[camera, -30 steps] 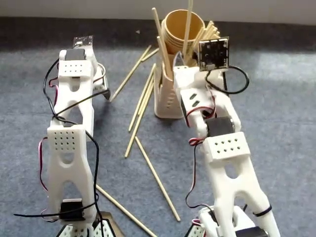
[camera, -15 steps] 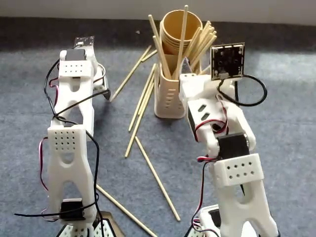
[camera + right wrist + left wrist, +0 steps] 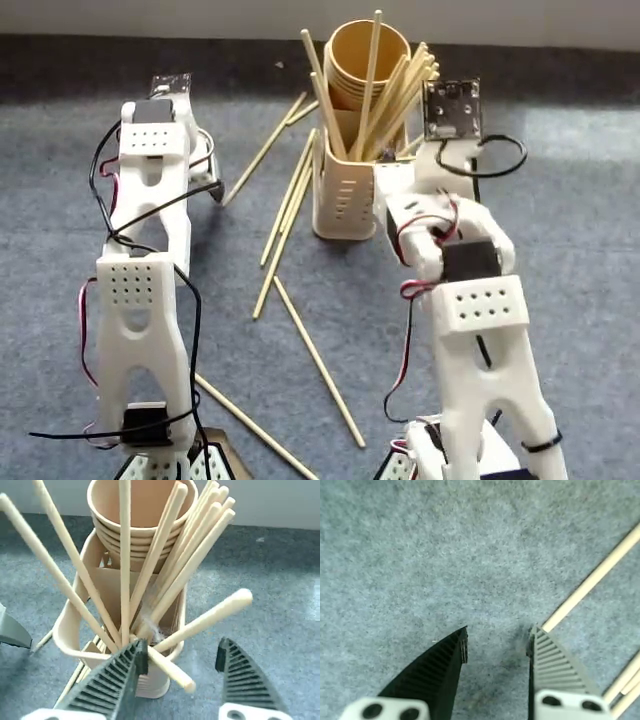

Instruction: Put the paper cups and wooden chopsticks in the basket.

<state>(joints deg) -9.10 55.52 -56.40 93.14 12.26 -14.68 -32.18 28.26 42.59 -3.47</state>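
Note:
A cream basket (image 3: 343,200) stands at the back middle, holding a stack of paper cups (image 3: 368,52) and several wooden chopsticks (image 3: 395,95). My right gripper (image 3: 182,655) is open just beside the basket (image 3: 67,632), at its rim. One leaning chopstick (image 3: 207,621) pokes out between the fingers, which are not closed on it. The cups (image 3: 137,507) sit at the basket's far side. My left gripper (image 3: 497,636) is open low over the carpet, and a loose chopstick (image 3: 592,580) ends by its grey fingertip (image 3: 537,632). In the high view this gripper (image 3: 215,190) is left of the basket.
Loose chopsticks lie on the grey carpet: several left of the basket (image 3: 285,205), one in the middle (image 3: 318,360), one near the left arm's base (image 3: 245,425). The right arm (image 3: 470,300) stands close against the basket. A dark strip and wall edge run along the back.
My right gripper has let go of a chopstick, which now leans in the basket, and has drawn back from above the basket to its side. The left arm has stayed still.

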